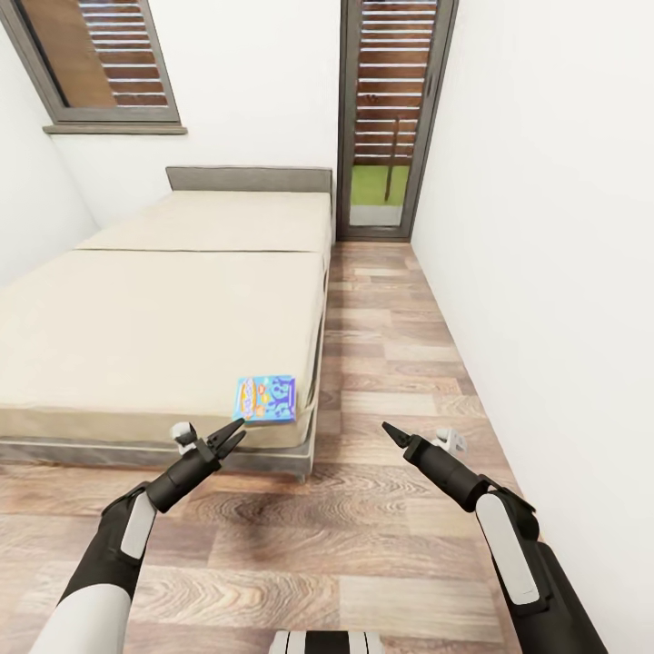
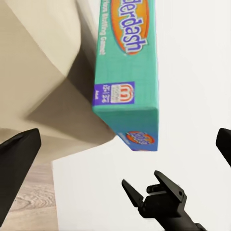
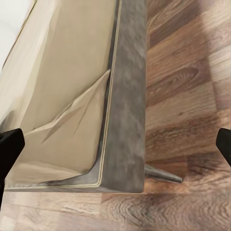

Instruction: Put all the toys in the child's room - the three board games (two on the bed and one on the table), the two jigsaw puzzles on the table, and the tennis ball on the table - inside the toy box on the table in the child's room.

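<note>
A small blue board game (image 1: 265,400) lies flat on the near right corner of the cream bed (image 1: 163,318). My left gripper (image 1: 232,439) hovers open just in front of that corner, a little short of the box. In the left wrist view the teal-blue box (image 2: 126,72) juts past the mattress (image 2: 33,57), ahead of the open gripper (image 2: 122,159). My right gripper (image 1: 392,433) is open over the floor to the right of the bed; its wrist view looks at the bed's corner (image 3: 62,96) between the wide-apart gripper (image 3: 115,149). Table, toy box, jigsaw puzzles and tennis ball are out of view.
A strip of wood-plank floor (image 1: 391,345) runs between the bed's grey frame (image 3: 127,96) and the white wall (image 1: 545,272) on the right, ending at a slatted glass door (image 1: 391,118). A window (image 1: 100,54) sits at the back left. A metal bed leg (image 3: 163,174) shows under the corner.
</note>
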Motion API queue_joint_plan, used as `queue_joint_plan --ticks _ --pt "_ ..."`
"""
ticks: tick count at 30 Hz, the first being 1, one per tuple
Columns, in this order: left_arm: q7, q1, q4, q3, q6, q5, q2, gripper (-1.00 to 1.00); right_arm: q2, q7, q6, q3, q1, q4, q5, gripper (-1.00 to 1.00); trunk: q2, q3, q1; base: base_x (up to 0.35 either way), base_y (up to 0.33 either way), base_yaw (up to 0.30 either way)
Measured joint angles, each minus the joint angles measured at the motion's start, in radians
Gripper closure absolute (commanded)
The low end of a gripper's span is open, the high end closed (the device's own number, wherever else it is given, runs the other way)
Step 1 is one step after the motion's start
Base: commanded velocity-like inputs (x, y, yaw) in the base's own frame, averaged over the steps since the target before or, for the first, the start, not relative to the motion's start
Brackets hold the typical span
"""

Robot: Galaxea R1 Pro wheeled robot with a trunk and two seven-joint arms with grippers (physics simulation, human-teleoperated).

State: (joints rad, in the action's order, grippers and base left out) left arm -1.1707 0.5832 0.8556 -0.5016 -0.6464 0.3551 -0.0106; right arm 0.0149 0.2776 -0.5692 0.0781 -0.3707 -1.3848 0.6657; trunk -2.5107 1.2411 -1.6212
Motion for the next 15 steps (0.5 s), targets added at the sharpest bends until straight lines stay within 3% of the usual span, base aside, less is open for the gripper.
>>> queue_joint_plan --ticks 15 --pt "0.000 -0.004 0.000 0.000 0.000 0.000 0.000 -1.00 0.001 0.000 0.000 0.000 0.000 0.000 0.000 -1.00 0.000 0.000 0.000 0.009 -0.004 0.000"
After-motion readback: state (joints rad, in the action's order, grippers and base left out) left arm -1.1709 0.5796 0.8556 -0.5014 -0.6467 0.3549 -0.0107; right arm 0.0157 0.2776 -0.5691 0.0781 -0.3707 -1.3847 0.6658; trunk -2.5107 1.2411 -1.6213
